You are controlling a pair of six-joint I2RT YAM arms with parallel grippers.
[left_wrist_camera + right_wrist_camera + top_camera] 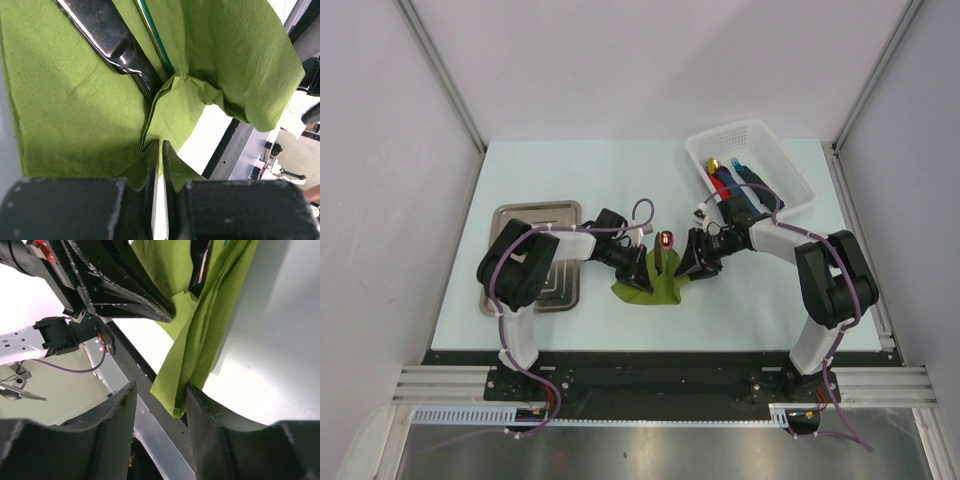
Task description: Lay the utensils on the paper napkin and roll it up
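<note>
The paper napkin [650,285] lies bunched and partly lifted between the two arms, mid-table. In the left wrist view the olive-green napkin [75,110] wraps around the utensils: a dark shiny handle [117,42] and a thin teal-edged piece [156,37]. My left gripper [161,146] is shut on a fold of the napkin [638,266]. My right gripper [160,387] is open. A folded napkin corner [197,347] hangs between its fingers and touches only the right one [200,405]. A dark utensil [202,262] shows inside the fold.
A silver metal tray [538,215] lies at the left, under the left arm. A white basket [790,165] at the back right holds red, blue and gold-tipped pieces. The left gripper's black body [115,290] is close in front of the right gripper.
</note>
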